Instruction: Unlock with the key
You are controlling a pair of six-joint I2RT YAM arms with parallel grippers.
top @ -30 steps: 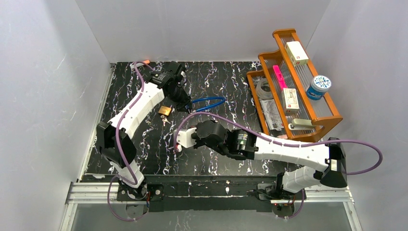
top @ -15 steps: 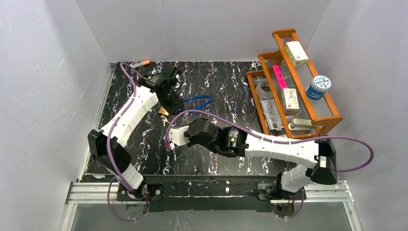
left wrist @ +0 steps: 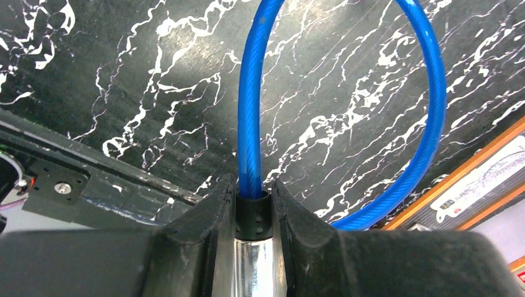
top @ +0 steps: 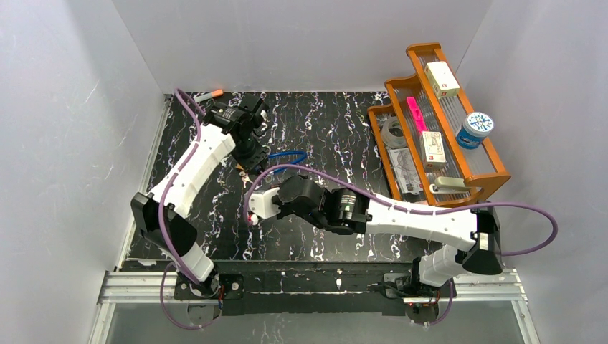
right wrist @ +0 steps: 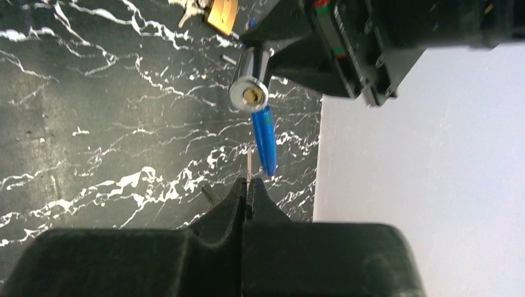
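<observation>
Shifted: cable lock [left wrist: 249, 154], carried leftward over desk [top: 344, 129].
Left fingers [left wrist: 198, 238]: clamped on its chrome barrel, blue loop past the tips.
Right fingers [right wrist: 228, 207]: pinching key [right wrist: 248, 170], keyhole [right wrist: 250, 95] just ahead of tips.

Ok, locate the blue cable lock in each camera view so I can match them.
Top external: blue cable lock, left of centre, over the black marbled table.
Left wrist: its loop fills upper centre; barrel clamped in the left tool.
Right wrist: the lock upper centre, keyhole facing the key held by the right tool.
Shared landmark: the marbled table, in all three.
</observation>
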